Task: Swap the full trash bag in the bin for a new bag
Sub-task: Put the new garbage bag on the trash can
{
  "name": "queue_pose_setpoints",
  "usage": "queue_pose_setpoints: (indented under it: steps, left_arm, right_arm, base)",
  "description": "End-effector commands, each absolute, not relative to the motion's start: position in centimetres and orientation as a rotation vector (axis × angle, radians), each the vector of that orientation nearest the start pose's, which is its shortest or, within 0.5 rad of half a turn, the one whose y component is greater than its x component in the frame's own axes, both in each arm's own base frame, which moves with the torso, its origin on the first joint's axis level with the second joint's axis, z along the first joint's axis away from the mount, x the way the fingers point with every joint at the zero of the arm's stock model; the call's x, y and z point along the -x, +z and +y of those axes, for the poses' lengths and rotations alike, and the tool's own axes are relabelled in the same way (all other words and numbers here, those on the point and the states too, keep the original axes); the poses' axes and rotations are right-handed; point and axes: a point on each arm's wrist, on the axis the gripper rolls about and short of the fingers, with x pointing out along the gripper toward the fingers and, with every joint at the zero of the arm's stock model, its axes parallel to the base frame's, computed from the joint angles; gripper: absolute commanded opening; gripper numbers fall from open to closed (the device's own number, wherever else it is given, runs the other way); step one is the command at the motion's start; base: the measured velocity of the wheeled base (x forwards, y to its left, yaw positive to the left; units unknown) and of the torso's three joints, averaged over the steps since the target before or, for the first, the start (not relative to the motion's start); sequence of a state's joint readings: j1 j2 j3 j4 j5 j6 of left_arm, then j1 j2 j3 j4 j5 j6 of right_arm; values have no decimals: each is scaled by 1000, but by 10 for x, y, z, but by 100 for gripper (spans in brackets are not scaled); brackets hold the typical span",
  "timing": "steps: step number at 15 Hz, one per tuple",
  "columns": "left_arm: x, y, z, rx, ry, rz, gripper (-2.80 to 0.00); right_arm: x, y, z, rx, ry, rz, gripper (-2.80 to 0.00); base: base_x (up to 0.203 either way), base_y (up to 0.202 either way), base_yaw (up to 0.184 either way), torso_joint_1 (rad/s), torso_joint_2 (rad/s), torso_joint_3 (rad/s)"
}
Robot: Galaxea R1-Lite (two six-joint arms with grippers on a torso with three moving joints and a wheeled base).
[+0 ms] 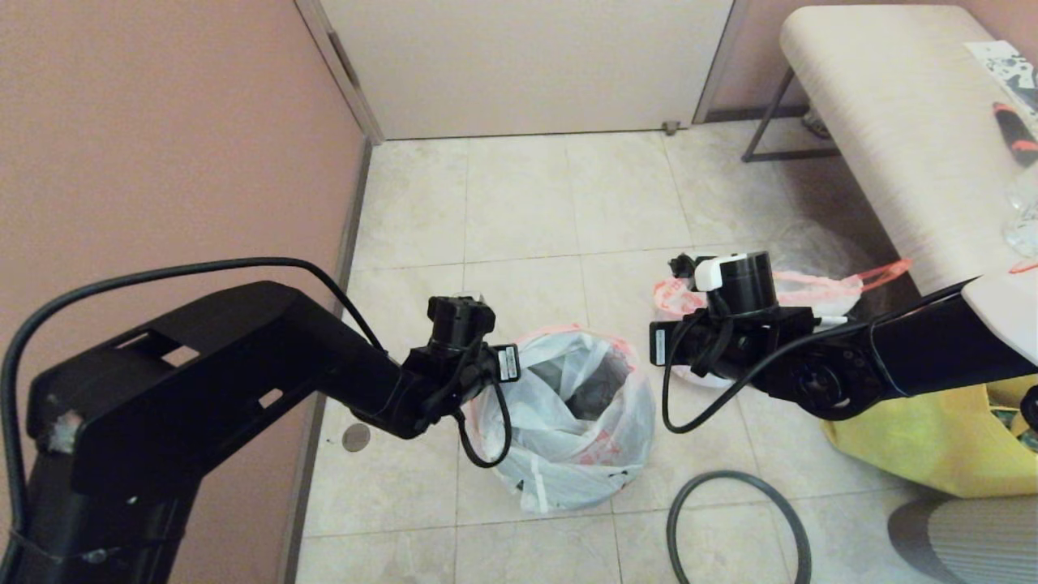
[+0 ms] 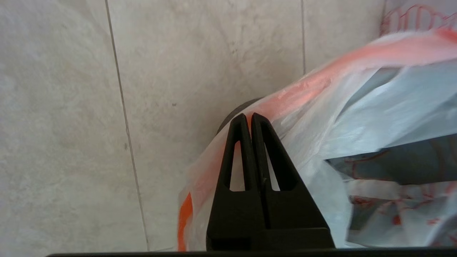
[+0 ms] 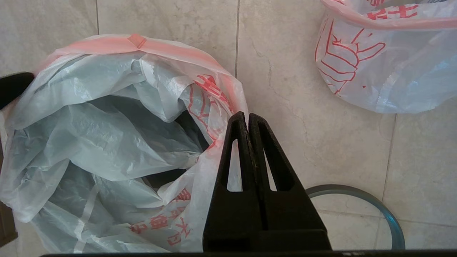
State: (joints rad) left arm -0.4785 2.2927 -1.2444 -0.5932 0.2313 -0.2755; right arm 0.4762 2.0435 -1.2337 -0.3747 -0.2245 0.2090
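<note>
The new bag (image 1: 568, 422), white with red print and a pink hem, is spread open over the bin (image 2: 228, 117), whose dark inside shows through the bag's mouth (image 3: 189, 123). My left gripper (image 2: 248, 116) is shut at the bag's left hem, which bends to a corner at its fingertips. My right gripper (image 3: 246, 115) is shut at the bag's right hem in the same way. In the head view the left gripper (image 1: 478, 381) and right gripper (image 1: 673, 357) flank the bag. The grey rim ring (image 1: 734, 474) lies on the floor to the right of the bin.
The bulging matching full bag (image 1: 811, 292) sits on the tiles behind my right arm. A yellow bag (image 1: 916, 438) lies at the right in front of a bench (image 1: 892, 122). A wall (image 1: 162, 162) runs along the left, and a door (image 1: 527, 65) is at the back.
</note>
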Motion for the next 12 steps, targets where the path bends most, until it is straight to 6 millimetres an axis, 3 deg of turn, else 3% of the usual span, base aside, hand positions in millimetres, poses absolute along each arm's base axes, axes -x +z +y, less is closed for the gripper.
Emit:
queue_pose_setpoints:
  steps: [1, 4, 6, 9, 11, 12]
  left_arm:
    - [-398, 52, -200, 104, -174, 481, -280]
    - [-401, 35, -198, 95, -160, 515, -280]
    - [-404, 34, -187, 100, -135, 520, -280]
    - [-397, 68, -176, 138, -125, 466, -280]
    - [-378, 105, -168, 183, -129, 422, -280]
    - [-365, 113, -162, 194, -125, 430, -280]
  right_arm:
    - [-361, 152, 181, -59, 204, 425, -280]
    - [-361, 155, 180, -62, 204, 417, -280]
    - [-359, 161, 180, -67, 207, 404, -280]
    - [-347, 166, 196, -54, 255, 399, -280]
    - [-339, 158, 221, -15, 283, 426, -280]
    - [-339, 152, 234, 18, 281, 456, -280]
  base:
    - [0, 0, 0, 0, 0, 0]
    - [0, 0, 0, 0, 0, 0]
    - [0, 0, 0, 0, 0, 0]
    - [0, 0, 0, 0, 0, 0]
    - [0, 0, 0, 0, 0, 0]
    - [0, 0, 0, 0, 0, 0]
